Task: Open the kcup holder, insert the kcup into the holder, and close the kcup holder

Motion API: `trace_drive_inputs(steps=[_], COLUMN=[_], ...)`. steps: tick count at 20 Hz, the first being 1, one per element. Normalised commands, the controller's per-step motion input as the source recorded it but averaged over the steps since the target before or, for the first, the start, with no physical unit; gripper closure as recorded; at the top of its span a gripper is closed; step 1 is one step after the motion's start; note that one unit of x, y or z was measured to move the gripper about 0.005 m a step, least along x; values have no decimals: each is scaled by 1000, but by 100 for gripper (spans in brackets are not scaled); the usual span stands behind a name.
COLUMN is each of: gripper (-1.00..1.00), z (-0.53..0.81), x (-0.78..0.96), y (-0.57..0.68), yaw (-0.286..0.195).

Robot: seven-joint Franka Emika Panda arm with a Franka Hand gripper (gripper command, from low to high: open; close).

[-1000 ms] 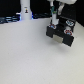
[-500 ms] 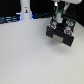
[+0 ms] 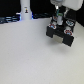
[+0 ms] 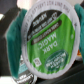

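Since a moment ago my end effector [image 3: 59,21], clamped on the kcup [image 4: 47,40], moved down onto the kcup holder [image 3: 61,34], so insertion seems near.

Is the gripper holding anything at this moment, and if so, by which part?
Yes: the kcup, its green lid filling the wrist view, hanging over the kcup holder. The gripper seems to pinch it by its sides, though the contact itself is blurred.
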Motion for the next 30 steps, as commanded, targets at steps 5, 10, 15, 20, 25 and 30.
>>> trace_drive_inputs(steps=[5,10,15,20,25,30], gripper=[100,100,100,100,100,100], z=[-99,66,231,181,149,5], x=[119,249,433,511,544,141], y=[10,4,23,57,145,117], yaw=[-9,-21,-21,-49,-29,-1])
